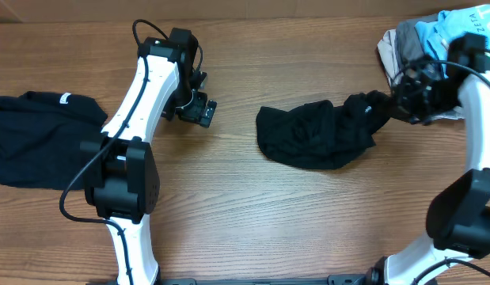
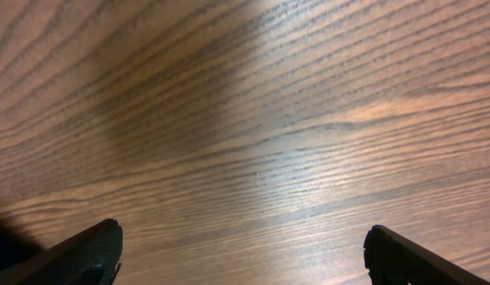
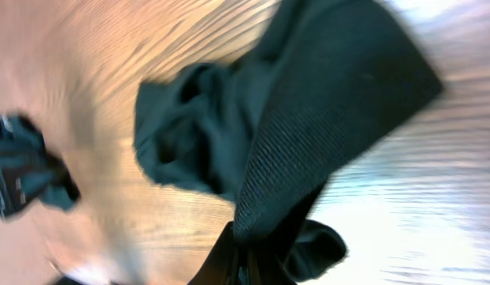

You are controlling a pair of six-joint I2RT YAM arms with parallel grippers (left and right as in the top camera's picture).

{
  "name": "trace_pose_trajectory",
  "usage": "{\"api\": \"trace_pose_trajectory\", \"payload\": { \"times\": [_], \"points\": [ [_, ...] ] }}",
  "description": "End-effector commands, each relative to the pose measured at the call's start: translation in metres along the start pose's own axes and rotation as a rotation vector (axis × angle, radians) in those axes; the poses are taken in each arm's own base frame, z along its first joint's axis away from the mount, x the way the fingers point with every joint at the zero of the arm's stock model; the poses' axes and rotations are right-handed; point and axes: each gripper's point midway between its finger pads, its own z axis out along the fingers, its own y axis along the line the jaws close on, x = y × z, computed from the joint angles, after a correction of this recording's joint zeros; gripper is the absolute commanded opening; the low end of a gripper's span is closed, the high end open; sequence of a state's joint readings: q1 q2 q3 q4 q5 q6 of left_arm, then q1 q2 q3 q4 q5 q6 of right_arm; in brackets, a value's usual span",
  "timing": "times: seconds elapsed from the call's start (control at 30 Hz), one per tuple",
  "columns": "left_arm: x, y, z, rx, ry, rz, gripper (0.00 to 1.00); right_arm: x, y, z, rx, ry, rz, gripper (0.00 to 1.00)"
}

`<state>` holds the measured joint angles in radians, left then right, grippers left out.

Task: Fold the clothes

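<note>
My right hand (image 1: 396, 104) is pinched tight on one end of the crumpled black T-shirt (image 1: 312, 136), which lies mid-bench (image 1: 229, 206). It looks a limp, light knit, so I judge a hem or shoulder seam the best hold. My left hand (image 1: 199, 111) gapes wide, holding nothing, over bare woodgrain.

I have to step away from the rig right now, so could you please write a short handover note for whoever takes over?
Left end effector: open, empty, over bare table.
Right end effector: shut on one end of the crumpled black garment, mid-table.
Second black garment, with a white tag, lies at the table's left edge, partly out of frame; I cannot tell whether it is folded.
Pale-blue and grey garments are piled at the far right.
Done: no clear fold visible.
Left: spread and fold the crumpled garment.
</note>
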<state>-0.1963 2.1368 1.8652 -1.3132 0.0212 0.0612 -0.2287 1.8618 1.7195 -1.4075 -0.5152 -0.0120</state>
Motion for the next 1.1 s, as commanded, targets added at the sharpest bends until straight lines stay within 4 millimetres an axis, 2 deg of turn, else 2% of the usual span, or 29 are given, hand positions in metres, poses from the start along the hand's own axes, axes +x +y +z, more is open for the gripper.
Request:
{"api": "trace_pose_trajectory", "payload": {
  "times": [0.0,0.1,0.3,0.4,0.47,0.63,0.8,0.93,1.07],
  "points": [
    [-0.007,-0.001,-0.007,-0.004,-0.032,0.013,1.0,0.015,0.052,0.008,-0.023,0.025,-0.182,0.04],
    [-0.009,-0.002,-0.007,0.002,-0.04,0.014,1.0,0.029,0.093,0.031,-0.028,0.055,-0.276,0.04],
    [-0.012,0.001,-0.007,0.001,-0.055,0.002,1.0,0.053,0.155,0.072,0.009,0.05,-0.385,0.04],
    [-0.016,0.011,-0.007,0.0,-0.075,-0.041,1.0,0.069,0.18,0.09,0.002,0.058,-0.446,0.04],
    [-0.02,0.024,-0.008,-0.001,-0.094,-0.093,1.0,0.08,0.194,0.105,-0.014,0.068,-0.478,0.04],
    [-0.02,0.058,-0.009,0.017,-0.119,-0.206,1.0,0.096,0.211,0.139,-0.028,0.102,-0.526,0.04],
    [-0.014,0.087,-0.01,0.038,-0.125,-0.282,1.0,0.118,0.216,0.177,-0.011,0.179,-0.546,0.04],
    [-0.011,0.099,-0.011,0.048,-0.128,-0.313,1.0,0.134,0.22,0.207,-0.004,0.223,-0.583,0.04],
    [-0.011,0.101,-0.011,0.05,-0.133,-0.317,1.0,0.145,0.229,0.236,-0.02,0.236,-0.633,0.04]
  ]
}}
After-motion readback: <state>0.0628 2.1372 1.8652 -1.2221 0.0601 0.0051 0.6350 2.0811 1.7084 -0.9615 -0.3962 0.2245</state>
